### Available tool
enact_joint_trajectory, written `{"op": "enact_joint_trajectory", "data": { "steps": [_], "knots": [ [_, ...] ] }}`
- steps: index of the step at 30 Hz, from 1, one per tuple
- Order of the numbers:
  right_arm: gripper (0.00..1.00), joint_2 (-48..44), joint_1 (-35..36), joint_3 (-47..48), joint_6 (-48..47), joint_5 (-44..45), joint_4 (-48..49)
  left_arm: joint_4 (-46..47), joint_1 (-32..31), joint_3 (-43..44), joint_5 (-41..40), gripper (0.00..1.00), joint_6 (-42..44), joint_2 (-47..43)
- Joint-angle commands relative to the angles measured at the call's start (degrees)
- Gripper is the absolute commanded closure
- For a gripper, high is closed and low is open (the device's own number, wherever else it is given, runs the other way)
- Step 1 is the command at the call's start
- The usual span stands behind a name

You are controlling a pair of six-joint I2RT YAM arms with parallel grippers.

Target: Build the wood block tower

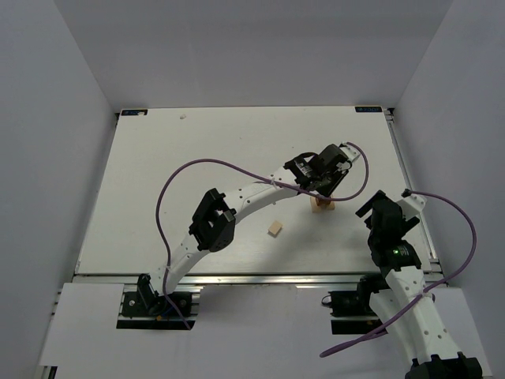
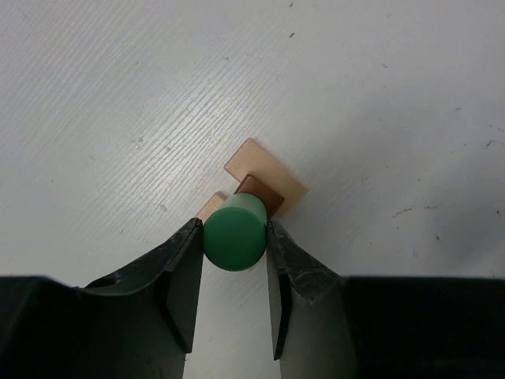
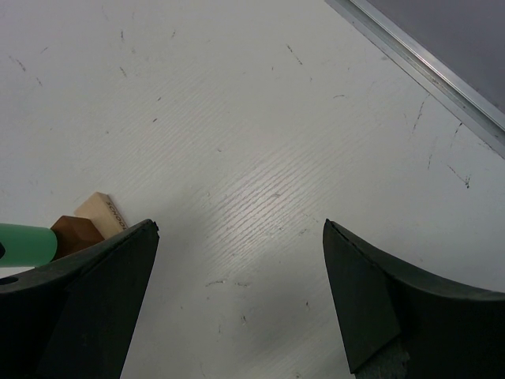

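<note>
The wood block tower [image 1: 322, 204] stands right of the table's middle. In the left wrist view it is a tan block [image 2: 272, 175] at the bottom, a dark brown block [image 2: 264, 194] on it and a green cylinder [image 2: 234, 231] on top; a second tan piece [image 2: 211, 207] shows beside it. My left gripper [image 2: 233, 230] is shut on the green cylinder from above, over the stack [image 1: 319, 188]. My right gripper [image 3: 241, 229] is open and empty just right of the tower [image 1: 372, 212]. Its view shows the green cylinder [image 3: 28, 243], brown block [image 3: 76, 232] and tan block [image 3: 101, 212] at its left edge.
A loose tan block [image 1: 274, 229] lies on the white table [image 1: 197, 174] left of the tower, close to the left forearm. The metal table edge [image 3: 442, 75] runs at the right. Purple cables loop over both arms.
</note>
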Motion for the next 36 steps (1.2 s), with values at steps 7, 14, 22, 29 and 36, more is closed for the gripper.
{"op": "enact_joint_trajectory", "data": {
  "steps": [7, 14, 22, 29, 36],
  "knots": [
    [0.11, -0.65, -0.23, -0.77, -0.58, -0.11, 2.17, 2.17, -0.41, 0.39, 0.36, 0.89, 0.48, -0.13],
    [0.11, -1.36, -0.23, -0.95, -1.02, -0.64, 2.61, 2.0, -0.41, 0.04, -1.48, 0.88, 0.48, 0.04],
    [0.11, -1.36, -0.23, -0.95, -1.03, -0.9, 2.7, 1.64, -0.41, 0.21, -1.14, 0.88, 0.13, -0.04],
    [0.11, -1.36, -0.14, -1.03, -1.11, -0.99, 2.79, 1.64, -0.41, 0.3, 1.5, 0.81, -0.05, -0.83],
    [0.11, -1.62, -0.23, -1.03, -1.03, -1.08, 2.79, 1.12, -0.41, 0.21, 0.63, 0.81, 0.04, -1.36]
  ]
}}
